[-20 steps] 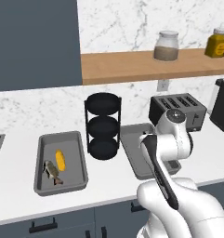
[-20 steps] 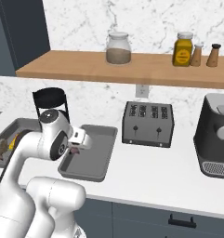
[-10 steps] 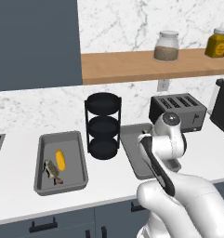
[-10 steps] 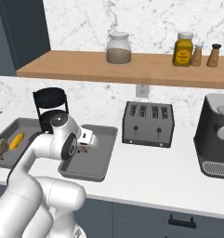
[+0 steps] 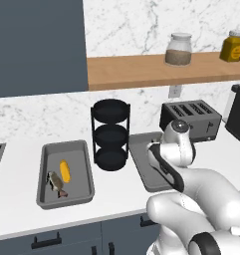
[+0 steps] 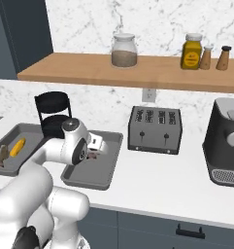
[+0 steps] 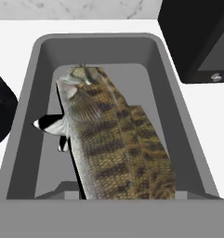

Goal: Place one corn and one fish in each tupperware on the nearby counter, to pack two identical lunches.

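Note:
A brown-grey speckled fish (image 7: 113, 144) hangs close under the hand, and my gripper (image 6: 95, 151) is shut on it just above the right tupperware (image 7: 178, 121), a grey tray (image 6: 84, 181) that holds nothing else. In the left base view my arm covers much of this tray (image 5: 140, 149). The left tupperware (image 5: 44, 164) holds one yellow corn (image 5: 65, 171) with a second fish (image 5: 56, 183) beside it; they also show as the corn (image 6: 17, 147) and fish (image 6: 2, 154) in the right base view. Both trays lie on the white counter (image 6: 157, 180).
A black three-tier rack (image 5: 110, 134) stands between the two trays. A dark toaster (image 6: 155, 130) sits right of the right tray, with a coffee machine (image 6: 227, 141) beyond it. A wooden shelf (image 5: 161, 69) with jars hangs above.
The hand has crept a little farther over the right tray with the fish still in its grip. The things in the left tray have not moved.

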Motion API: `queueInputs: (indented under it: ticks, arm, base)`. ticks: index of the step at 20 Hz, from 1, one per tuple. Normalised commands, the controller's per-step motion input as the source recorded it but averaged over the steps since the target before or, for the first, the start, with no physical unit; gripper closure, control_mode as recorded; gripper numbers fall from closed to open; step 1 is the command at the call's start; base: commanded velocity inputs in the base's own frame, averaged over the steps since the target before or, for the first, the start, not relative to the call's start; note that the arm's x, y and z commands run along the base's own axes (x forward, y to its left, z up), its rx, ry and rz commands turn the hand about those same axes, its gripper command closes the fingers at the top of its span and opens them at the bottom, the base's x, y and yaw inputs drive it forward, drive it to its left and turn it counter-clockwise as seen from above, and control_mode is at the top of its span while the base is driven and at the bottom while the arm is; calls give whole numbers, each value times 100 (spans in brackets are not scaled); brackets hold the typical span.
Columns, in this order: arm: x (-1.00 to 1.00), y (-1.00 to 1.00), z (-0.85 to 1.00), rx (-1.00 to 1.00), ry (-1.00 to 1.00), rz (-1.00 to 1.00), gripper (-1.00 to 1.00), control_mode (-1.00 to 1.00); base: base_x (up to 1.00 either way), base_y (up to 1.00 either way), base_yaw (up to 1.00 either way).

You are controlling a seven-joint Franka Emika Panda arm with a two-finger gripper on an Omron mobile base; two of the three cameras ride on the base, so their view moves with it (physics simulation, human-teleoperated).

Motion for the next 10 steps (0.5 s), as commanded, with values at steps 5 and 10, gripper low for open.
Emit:
queueInputs:
  ticks: [5, 10]
  arm:
    - [3, 0, -33, 0, 0, 0, -100, -100]
    - [3, 0, -17, 0, 0, 0, -100, -100]
  base:
    - [0, 0, 0]
    - [0, 0, 0]
